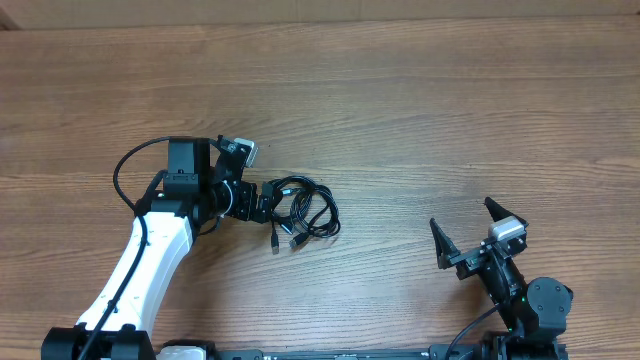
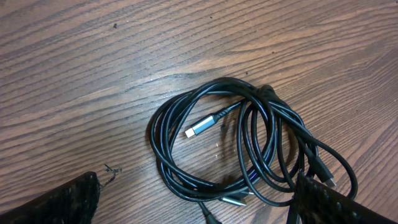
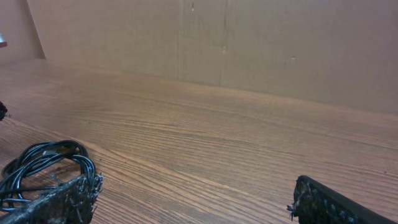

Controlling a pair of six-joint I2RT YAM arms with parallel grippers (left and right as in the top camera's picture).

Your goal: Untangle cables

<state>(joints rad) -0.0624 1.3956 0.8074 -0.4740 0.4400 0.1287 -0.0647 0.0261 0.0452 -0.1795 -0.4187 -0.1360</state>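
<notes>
Several black cables (image 1: 303, 211) lie coiled in one tangled bundle on the wooden table (image 1: 400, 100). We see the left gripper (image 1: 266, 204) just beside the bundle, jaws spread wide, gripping nothing. The right gripper (image 1: 467, 228) sits well apart from it, wide open and empty.

Overhead straight down, left wrist close over cables (image 2: 245, 146), right wrist low, sharing them
</notes>
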